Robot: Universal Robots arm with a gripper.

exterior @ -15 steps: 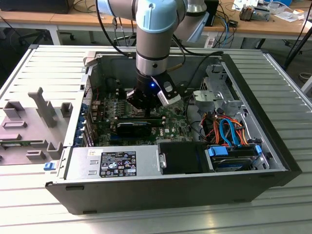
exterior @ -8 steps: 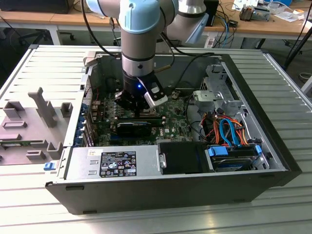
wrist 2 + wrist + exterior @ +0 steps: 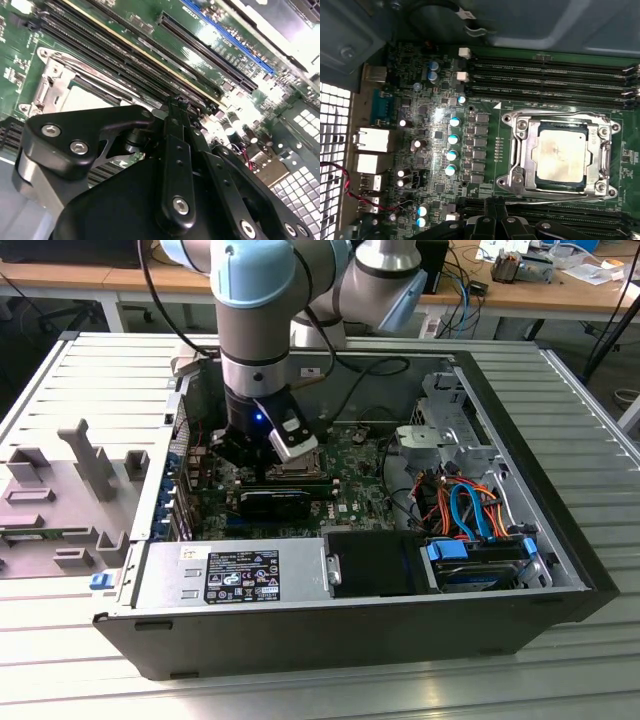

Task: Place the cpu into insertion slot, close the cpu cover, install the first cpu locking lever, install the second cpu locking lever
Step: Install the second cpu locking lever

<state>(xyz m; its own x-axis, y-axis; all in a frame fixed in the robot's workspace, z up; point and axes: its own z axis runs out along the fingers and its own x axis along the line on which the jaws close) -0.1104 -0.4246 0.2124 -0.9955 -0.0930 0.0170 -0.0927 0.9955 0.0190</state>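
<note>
The slatted grey tabletop (image 3: pixel 90 390) carries an open black computer case (image 3: pixel 350 635), lying on its side. Inside it sits the green motherboard (image 3: pixel 485 107), with long black memory slots (image 3: pixel 550 75) running past the socket. The robot arm (image 3: pixel 255 330) reaches down into the case over the board. The insertion slot (image 3: pixel 561 152) is occupied: the cpu (image 3: pixel 560 154) lies flat in it, its dull silver top showing through the cut-out of the cpu cover (image 3: pixel 526 150), which lies down over the chip. A thin locking lever (image 3: pixel 545 202) runs along the socket edge nearest the claw (image 3: pixel 495 212). The claw's black fingers (image 3: pixel 176 112) are drawn together, grasping nothing visible, tips just beside that lever, the cpu close beyond.
</note>
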